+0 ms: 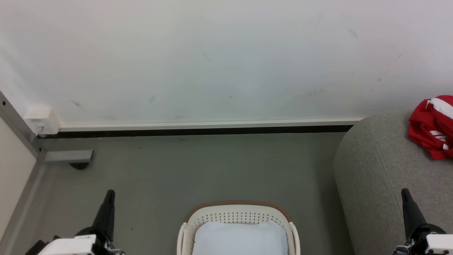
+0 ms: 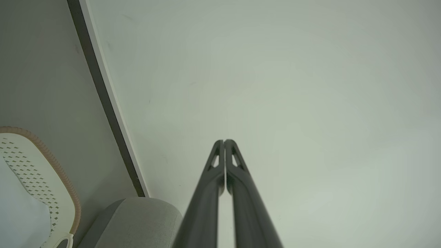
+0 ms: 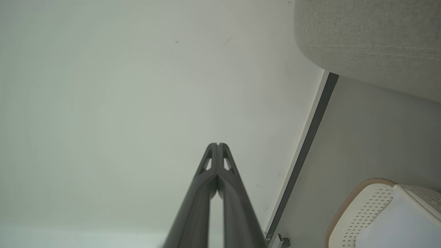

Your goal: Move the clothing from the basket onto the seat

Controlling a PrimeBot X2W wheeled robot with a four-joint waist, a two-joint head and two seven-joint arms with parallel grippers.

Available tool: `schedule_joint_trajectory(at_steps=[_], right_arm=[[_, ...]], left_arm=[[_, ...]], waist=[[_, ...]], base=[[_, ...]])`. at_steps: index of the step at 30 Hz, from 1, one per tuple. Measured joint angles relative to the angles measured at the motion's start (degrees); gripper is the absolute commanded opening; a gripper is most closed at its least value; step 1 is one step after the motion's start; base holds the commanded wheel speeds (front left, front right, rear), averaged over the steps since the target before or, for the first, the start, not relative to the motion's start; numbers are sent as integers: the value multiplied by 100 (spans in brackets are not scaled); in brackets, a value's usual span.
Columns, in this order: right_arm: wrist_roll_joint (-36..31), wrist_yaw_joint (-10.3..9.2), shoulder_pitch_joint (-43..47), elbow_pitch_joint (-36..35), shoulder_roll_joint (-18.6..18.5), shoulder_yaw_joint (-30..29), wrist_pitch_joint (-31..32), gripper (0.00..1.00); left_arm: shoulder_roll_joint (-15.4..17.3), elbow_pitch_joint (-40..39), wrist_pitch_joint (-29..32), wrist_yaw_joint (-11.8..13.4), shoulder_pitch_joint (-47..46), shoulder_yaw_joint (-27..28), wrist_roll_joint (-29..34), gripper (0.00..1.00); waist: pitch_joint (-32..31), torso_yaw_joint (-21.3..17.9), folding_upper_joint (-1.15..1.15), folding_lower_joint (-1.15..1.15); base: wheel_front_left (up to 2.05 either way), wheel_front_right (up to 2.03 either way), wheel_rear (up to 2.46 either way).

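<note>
Head view: bright red, white-striped clothing (image 1: 431,127) lies on the grey woven sofa seat (image 1: 375,170) at three o'clock. The cream perforated plastic basket (image 1: 239,210) at six shows pale cloth (image 1: 240,239). Your left gripper (image 1: 110,193) and right gripper (image 1: 405,193) are clenched, empty; the task looks done.

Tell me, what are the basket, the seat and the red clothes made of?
The basket looks like smooth cream plastic: stiff walls punched with little holes, with a brown, perhaps woven, rim band. The seat looks like padded grey woven fabric, rough and matte, with a seam. The clothing seems soft cloth; it crumples in folds.
</note>
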Motion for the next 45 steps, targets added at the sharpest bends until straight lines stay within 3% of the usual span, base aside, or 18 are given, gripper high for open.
schedule_joint_trajectory(at_steps=[45], right_arm=[[0,0,-1,0,0,0,0,0]], left_arm=[[0,-1,0,0,0,0,0,0]], waist=[[0,0,0,0]], base=[[0,0,0]])
